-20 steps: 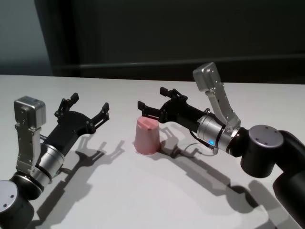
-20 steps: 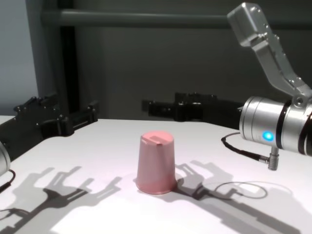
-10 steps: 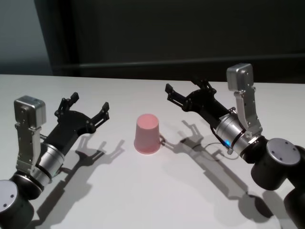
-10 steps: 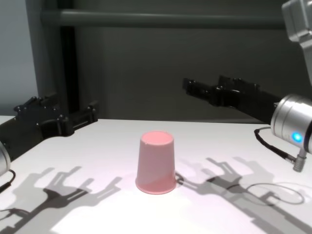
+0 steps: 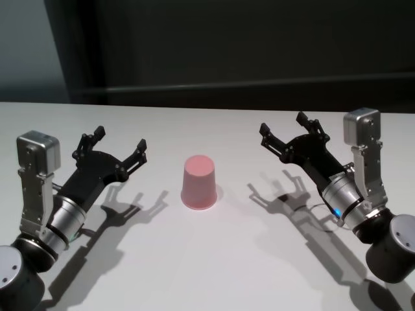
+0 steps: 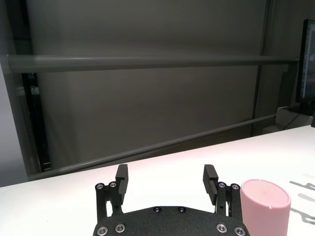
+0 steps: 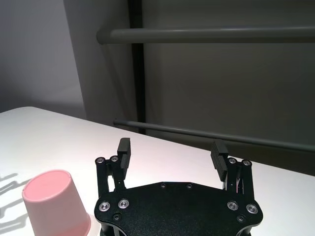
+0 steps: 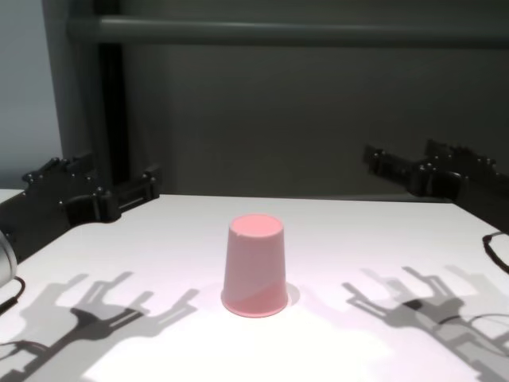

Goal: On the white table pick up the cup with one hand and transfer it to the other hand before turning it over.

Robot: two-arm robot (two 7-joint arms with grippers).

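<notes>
Fingers of both grippers are spread wide apart and nothing is held between them. Ribbed black pads are seen on the right gripper, which hovers over the white table to the right of the cup, well apart from it. Matte black plates studded with small screws form the left gripper, held on the opposite side, also clear of the cup. Between them the pink cup, smooth and tapered, is stood upside down on its wider rim, flat base upward. Its rim is cut off in the left wrist view, and the inside is hidden. Sharp finger shadows are cast on the plain tabletop.
</notes>
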